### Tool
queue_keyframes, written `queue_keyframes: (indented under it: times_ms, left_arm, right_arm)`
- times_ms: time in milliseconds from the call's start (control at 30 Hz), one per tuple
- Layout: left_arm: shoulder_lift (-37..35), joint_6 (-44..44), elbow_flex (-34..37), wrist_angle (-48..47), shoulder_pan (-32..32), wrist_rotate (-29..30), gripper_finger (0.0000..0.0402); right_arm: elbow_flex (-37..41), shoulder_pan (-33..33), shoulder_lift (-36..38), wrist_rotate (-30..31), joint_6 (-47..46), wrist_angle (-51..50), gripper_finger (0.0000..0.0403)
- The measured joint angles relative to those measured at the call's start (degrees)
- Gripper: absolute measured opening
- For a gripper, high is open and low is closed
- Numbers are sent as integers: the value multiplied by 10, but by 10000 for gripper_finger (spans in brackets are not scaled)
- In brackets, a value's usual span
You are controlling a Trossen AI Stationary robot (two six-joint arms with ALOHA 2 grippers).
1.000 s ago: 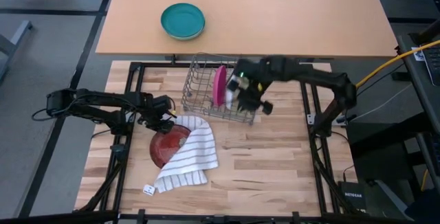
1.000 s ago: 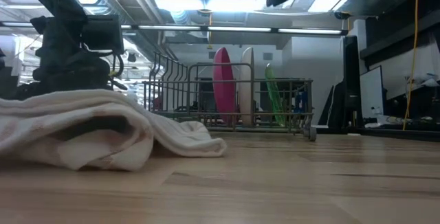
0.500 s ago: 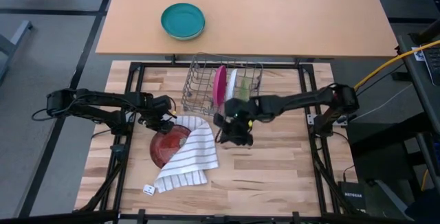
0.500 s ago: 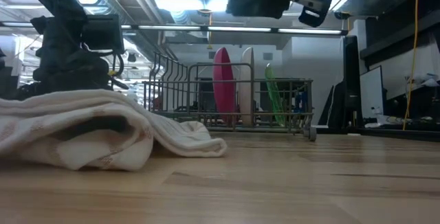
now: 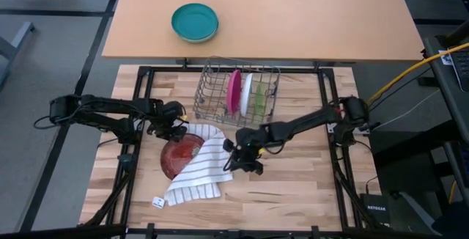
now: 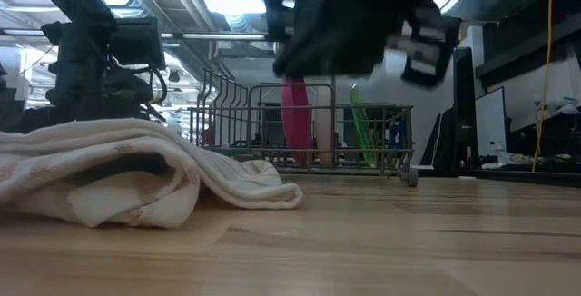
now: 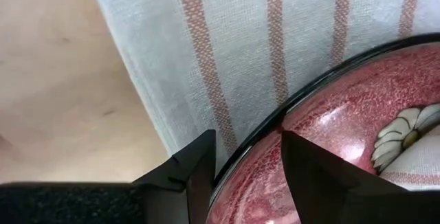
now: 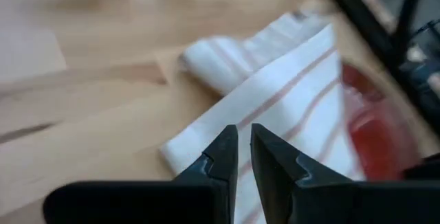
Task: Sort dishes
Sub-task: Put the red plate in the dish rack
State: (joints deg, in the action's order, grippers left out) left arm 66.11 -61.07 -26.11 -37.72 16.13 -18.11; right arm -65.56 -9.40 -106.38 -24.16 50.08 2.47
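The dark red plate (image 5: 174,158) lies flat on the wooden table, its right part under the white striped cloth (image 5: 205,160). My left gripper (image 5: 174,128) is open around this plate's far-left rim. Over the cloth's right edge hovers my right gripper (image 5: 241,156), fingers (image 8: 230,145) almost together and touching nothing; the low view shows it above the table (image 6: 354,33). The magenta plate (image 5: 233,92) and the pale green plate (image 5: 248,92) stand on edge in the wire rack (image 5: 211,85). My left gripper (image 7: 246,141) has the dark red plate's rim (image 7: 265,129) between its two fingers, one over the plate's inside and one outside it above the cloth (image 7: 275,31). The fingers come slanting down from the table's left. The plate rests on the table.
A teal bowl (image 5: 195,21) sits on the tan table beyond the wooden one. A small white tag (image 5: 158,202) lies near the near-left corner. The rack (image 6: 363,142) stands at the far middle. Bare wood lies right of the cloth (image 8: 275,93).
My right gripper has left the rack and travelled toward the near edge and to the left, coming down over the cloth's right edge. The two plates stay standing in the rack.
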Motion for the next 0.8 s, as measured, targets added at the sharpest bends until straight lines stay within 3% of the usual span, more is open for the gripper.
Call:
queue_keyframes:
  times_ms: [300,500,800]
  left_arm:
    - [0,-29,0,18,-45,-1,155]
    - [0,-62,0,57,-85,-1,155]
    - [1,-79,1,97,-133,5,155]
  right_arm:
    - [-5,-7,-110,15,-38,135,46]
    - [-29,-7,-169,72,-51,143,46]
    - [-71,-4,-216,90,-93,150,46]
